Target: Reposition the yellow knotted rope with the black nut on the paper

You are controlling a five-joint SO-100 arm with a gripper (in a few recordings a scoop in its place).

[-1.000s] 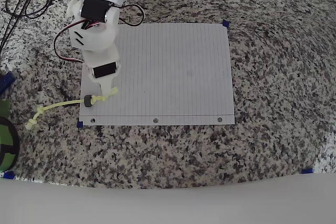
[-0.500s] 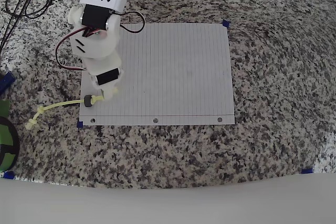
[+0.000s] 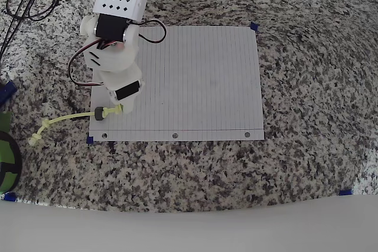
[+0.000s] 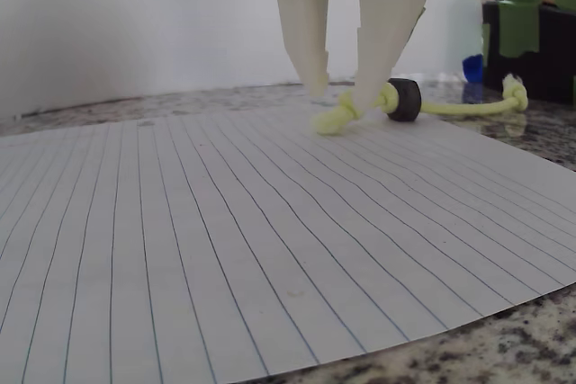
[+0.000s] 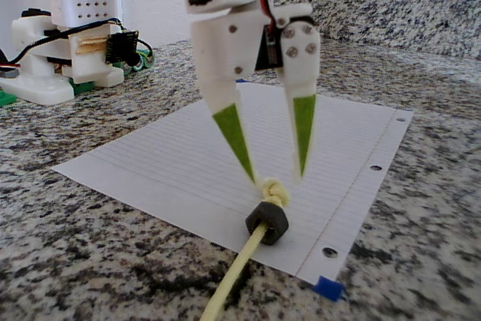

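A: Item one, the paper (image 3: 195, 81)?
B: White lined sheet, centre of the overhead frame, flat on the speckled granite tabletop (image 3: 307, 87). Three punched holes along its lower edge. Blue tape marks at its upper right and lower left corners.

A: Item two, the yellow knotted rope (image 3: 71, 119)?
B: Pale yellow-green cord, lower left of the overhead frame. One knotted end lies on the paper's lower left corner; the rest runs left off the sheet onto the tabletop and ends in a second knot near the frame's left edge.

A: Item three, the black nut (image 5: 267, 222)?
B: Dark ring threaded on the cord, just inside the paper's left edge, right beside the knot on the sheet. In the fixed view it sits at lower centre, the knot just behind it.

A: Item four, the tool (image 5: 273, 171)?
B: White, with green-faced fingertips (image 5: 234, 137), pointing down over the knot at centre frame. Jaws spread, a clear gap between them. In the wrist view the tool (image 4: 336, 99) straddles the knot at upper centre; one tip seems to touch the cord, though contact is hard to confirm.

A: Other entries?
B: Black looped cables (image 3: 26, 1), upper left of the overhead frame.
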